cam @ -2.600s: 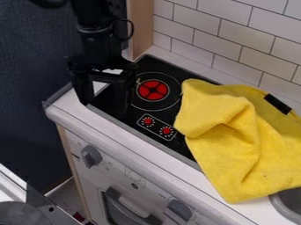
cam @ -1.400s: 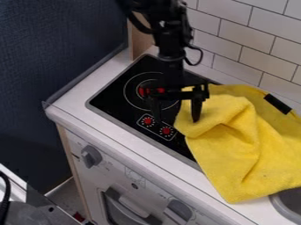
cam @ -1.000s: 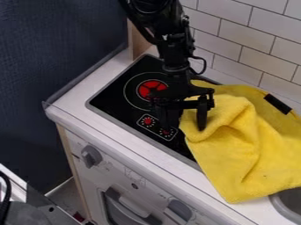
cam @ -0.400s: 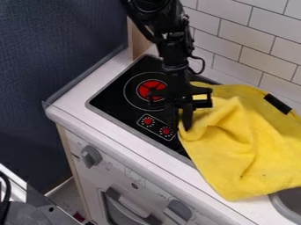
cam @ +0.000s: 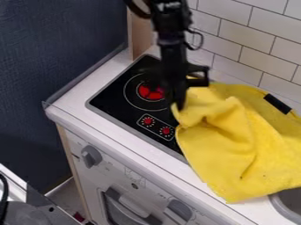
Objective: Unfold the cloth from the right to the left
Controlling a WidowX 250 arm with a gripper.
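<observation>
Compared with the frame just before, the black gripper (cam: 179,105) has been raised, and the nearest corner of the yellow cloth (cam: 217,140) has been drawn up with it, towards the red burner (cam: 151,92). The edge of the cloth by the printed controls (cam: 156,126) has been pulled into a more slanting line, and a deeper hollow has been formed below the held corner. The far end has been left where it was, beside the backsplash tiles (cam: 229,39). The fingers are brought close together and, as far as can be made out, the corner of the cloth is pinched between their tips.

A black label (cam: 277,103) is seen on the cloth's upper edge, near the tiles. Pale rings of marks are printed around the two red dots of the controls, and small markings are printed on the front panel of the toy oven, between the two grey knobs (cam: 91,156).

The cloth is spread in loose folds across one end of the black cooktop (cam: 117,94) and over the white countertop (cam: 70,105), with its lower part laid up to the rim of the grey sink (cam: 285,204). The gripper is held above the cooktop, between the burner and the bulk of the cloth
</observation>
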